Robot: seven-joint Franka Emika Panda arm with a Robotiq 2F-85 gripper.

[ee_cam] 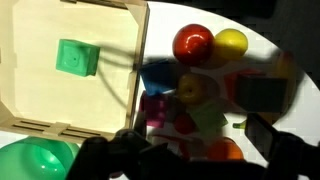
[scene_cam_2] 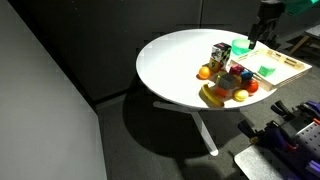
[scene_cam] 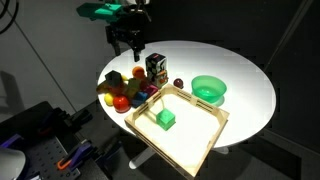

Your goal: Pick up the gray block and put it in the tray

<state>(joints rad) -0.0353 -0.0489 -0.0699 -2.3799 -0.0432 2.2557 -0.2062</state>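
Dark fingers (ee_cam: 278,152) of the gripper (scene_cam: 128,44) fill the bottom edge of the wrist view, spread wide with nothing between them. The gripper hangs above the toy pile (scene_cam: 125,92) and touches nothing. At far left lies the tray (ee_cam: 100,105), holding only a green cube (ee_cam: 77,58), with a green bowl (ee_cam: 40,160) just outside one wall. Right of the tray a purple piece (ee_cam: 155,106) sits in shadow, then a red ball (ee_cam: 192,43) and a yellow ball (ee_cam: 230,43) side by side. Farther right, a dark squarish shape, most likely the gray block (ee_cam: 262,95), lies in the gripper's shadow, packed close among other toys and well apart from the tray. The main risk is that crowding: a descent slightly off line could land a finger on a neighbour, or the close could trap two pieces at once. A nudged ball could roll across the table (scene_cam: 250,90) and off its edge. The shadow also blurs the block's outline, so the grasp may catch only a corner and let the block slip during the lift. On the way left, a low carry could clip the tray's raised wall, and a release over the green cube could leave the block tilted on top of it.
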